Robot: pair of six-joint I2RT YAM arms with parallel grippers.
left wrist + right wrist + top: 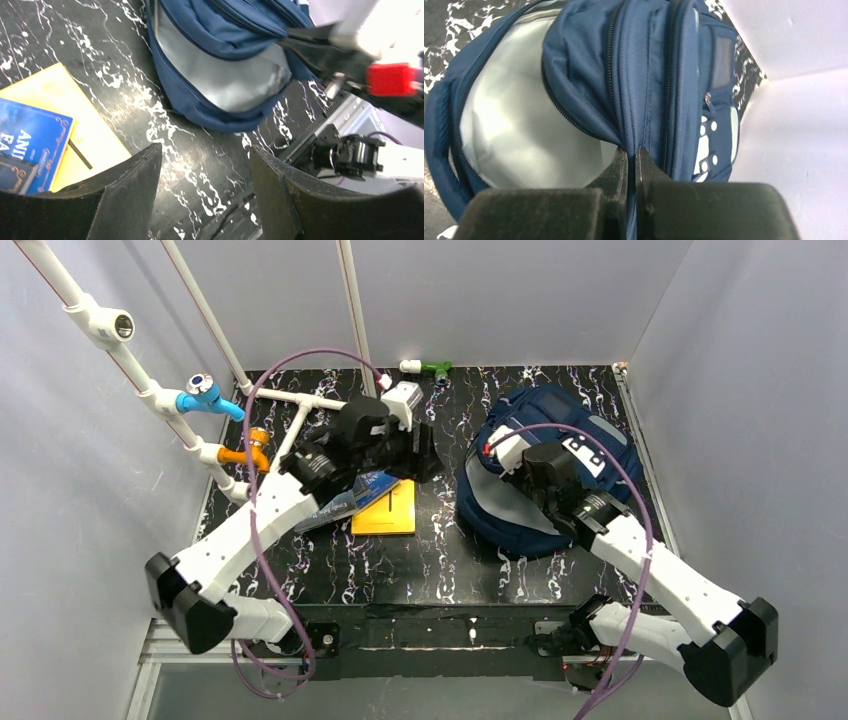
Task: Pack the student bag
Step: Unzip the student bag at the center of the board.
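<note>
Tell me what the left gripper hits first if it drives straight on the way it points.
Probably the student bag, at its open side facing the left gripper; depth is unclear, so the bare black table could come first.

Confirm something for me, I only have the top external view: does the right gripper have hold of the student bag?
Observer: Yes. The right wrist view shows the right gripper shut on a fold of the student bag, pinching fabric beside a zip.
Operator: Is the main compartment open?
Observer: Yes, its mouth gapes and the pale grey lining shows inside.
Operator: And the left gripper?
Observer: The left gripper is open with nothing between its fingers, over bare table between the bag and the blue book.
</note>
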